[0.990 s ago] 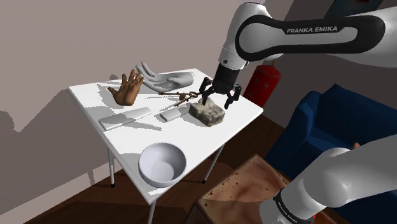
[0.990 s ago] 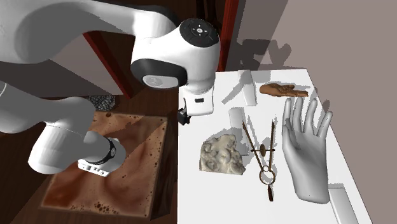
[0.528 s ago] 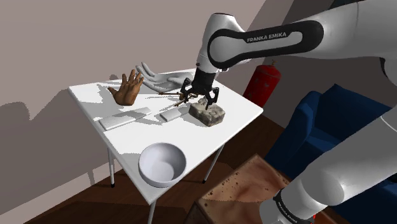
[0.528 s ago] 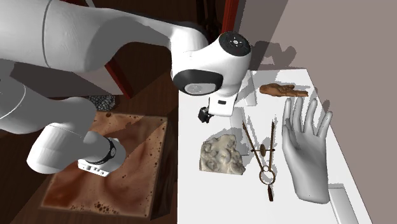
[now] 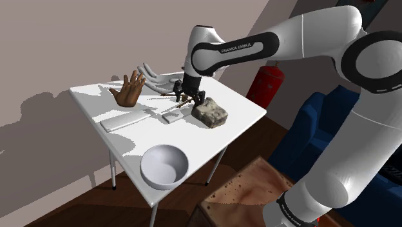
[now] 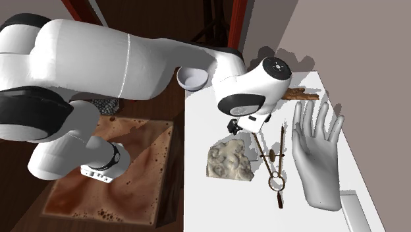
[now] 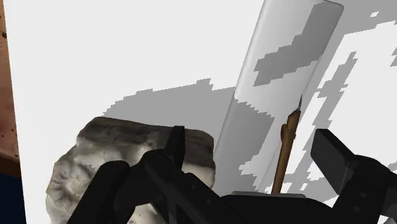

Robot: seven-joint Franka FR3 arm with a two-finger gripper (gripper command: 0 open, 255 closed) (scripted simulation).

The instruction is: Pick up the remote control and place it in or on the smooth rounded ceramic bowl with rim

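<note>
The job had barely begun, by my reckoning. The remote control (image 7: pixel 280 70), a pale flat slab, lay on the white counter (image 5: pixel 96 97), not yet lifted. The jaws hung low over its near end, spread apart with the slab running out between them, and neither seemed to touch it. That left everything to do: the closing, the lift, the carry and the setting-down. The white bowl (image 5: pixel 164 169) stood empty near the counter's edge, well apart from the jaws.

Close in, things were crowded. One thin brown leg of a compass (image 7: pixel 285 149) lay between the jaws, right along the remote's edge, and I could not tell whether it rested on the slab or just beside it. I judged that a squeeze there might catch it too. A rough grey rock (image 5: pixel 209 112) sat just beside one jaw. Beyond the jaws were a brown model hand (image 5: pixel 129 90) and a larger pale hand (image 6: pixel 319 158), and a longer pale slab (image 5: pixel 125 120) lay past the remote's far end. Off the counter stood a red fire extinguisher (image 5: pixel 261 87) and a blue sofa (image 5: pixel 322 116).
</note>
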